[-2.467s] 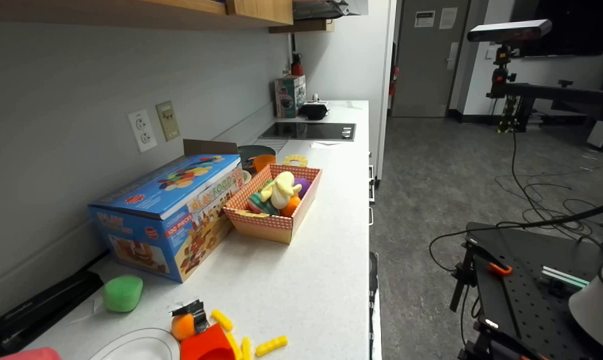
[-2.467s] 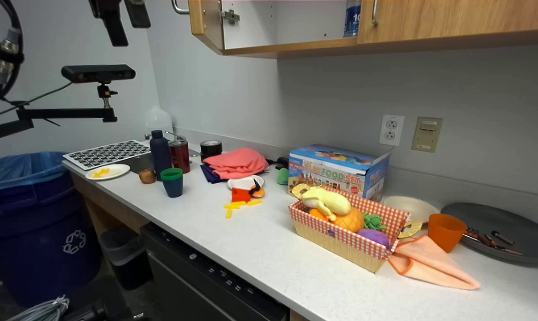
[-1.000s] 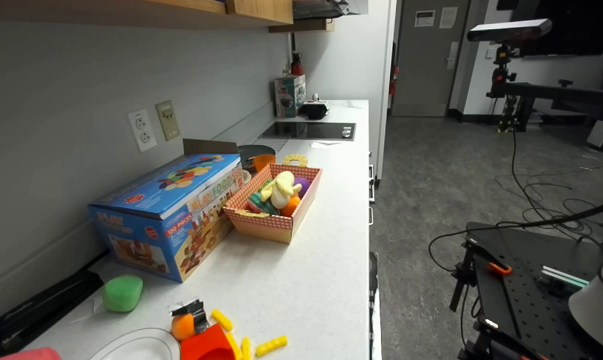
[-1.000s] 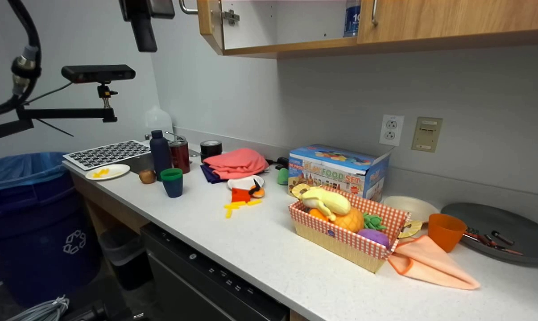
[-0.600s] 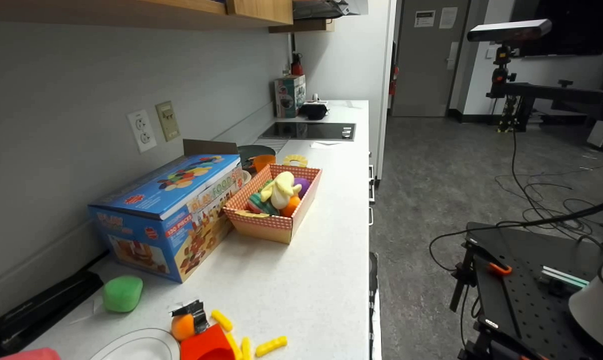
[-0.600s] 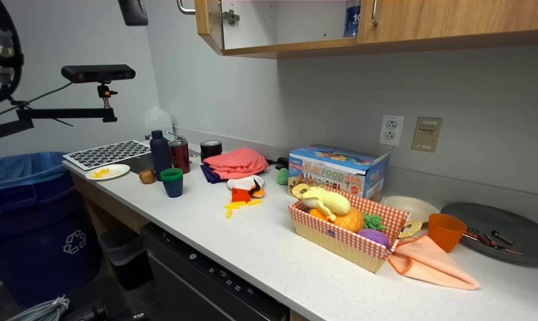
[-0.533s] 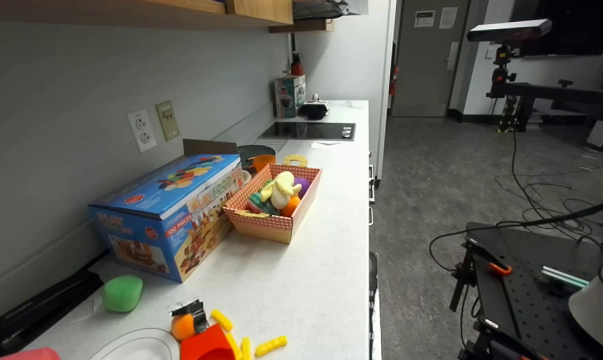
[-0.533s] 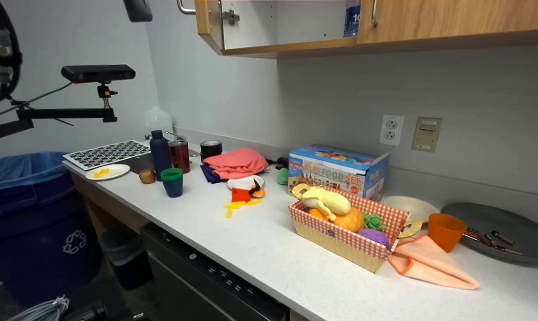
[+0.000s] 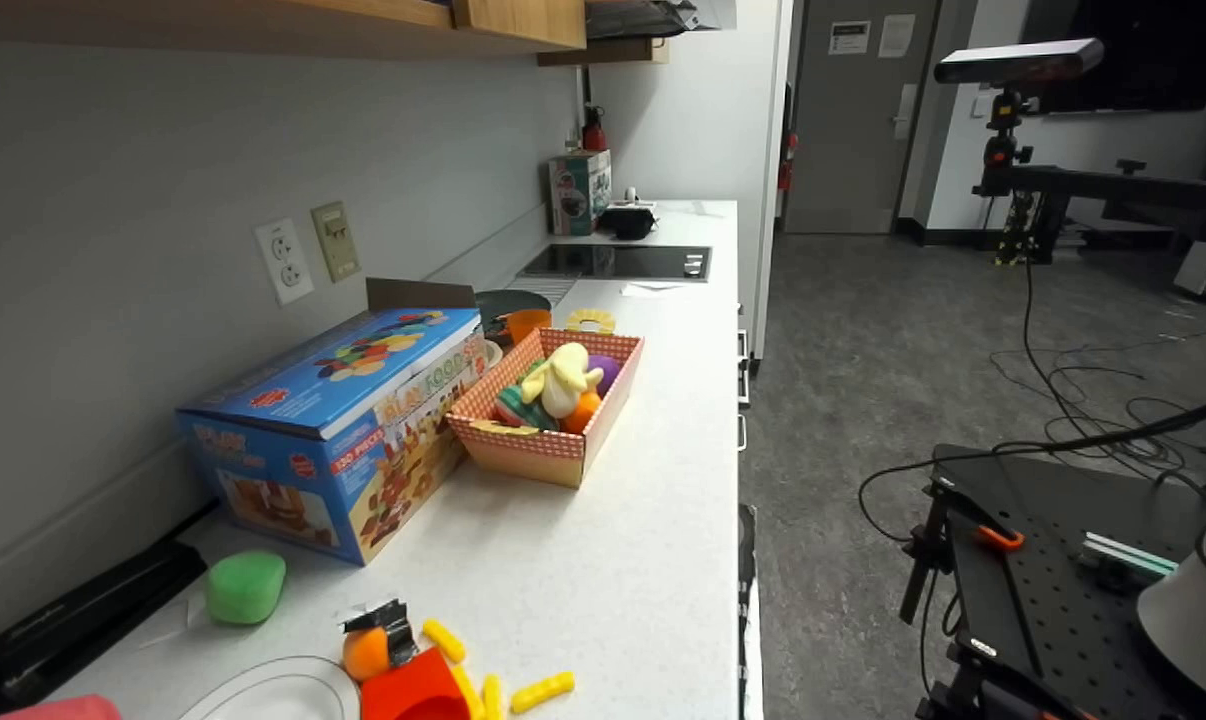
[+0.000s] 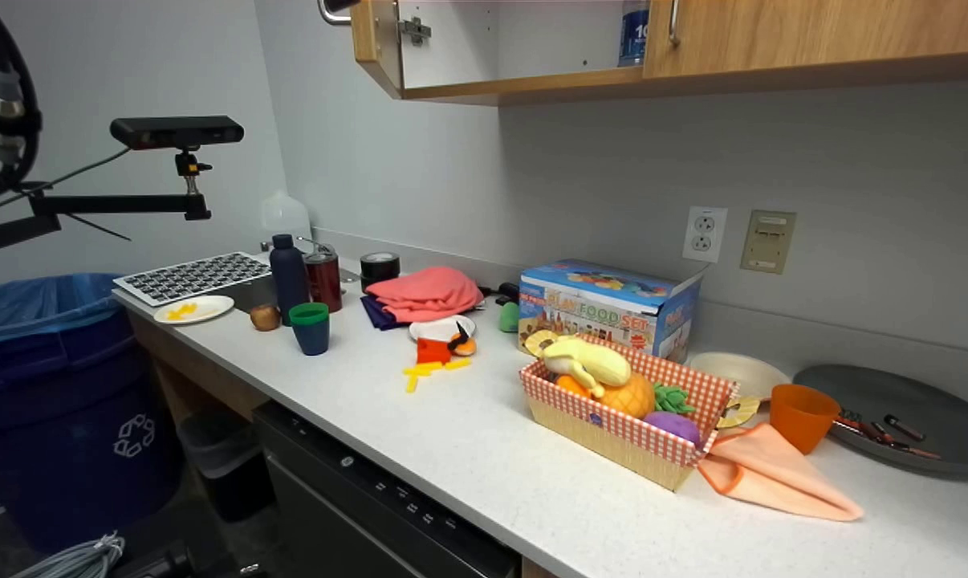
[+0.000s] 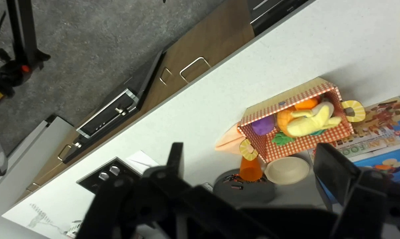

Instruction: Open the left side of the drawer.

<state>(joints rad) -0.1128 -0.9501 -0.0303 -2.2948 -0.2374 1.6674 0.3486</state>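
Note:
The task says drawer; the open-fronted unit here is the wooden wall cabinet (image 10: 524, 95). Its left door (image 10: 376, 48) stands swung out, with a metal handle (image 10: 336, 18) at the top edge of that exterior view. A dark tip, seemingly of my gripper, shows right beside this handle; whether it touches cannot be told. The right door (image 10: 821, 40) is shut. In the wrist view my gripper (image 11: 249, 145) is open, with wide-set black fingers (image 11: 177, 156) and nothing between them. The cabinet does not show in the wrist view. Lower fronts with handles (image 11: 190, 64) show there under the counter.
The white counter (image 9: 653, 560) carries a checked basket (image 10: 604, 449) of toy food, a blue play food box (image 10: 588, 309), an orange cup (image 10: 803, 417) and a dark pan (image 10: 933, 417). A camera on a black arm (image 10: 123, 204) stands at the left. A bottle (image 10: 633, 36) is inside the cabinet.
My gripper has moved mostly up out of the exterior view, its dark tip now at the door handle. The left door has swung slightly back and forth. The counter things have not moved.

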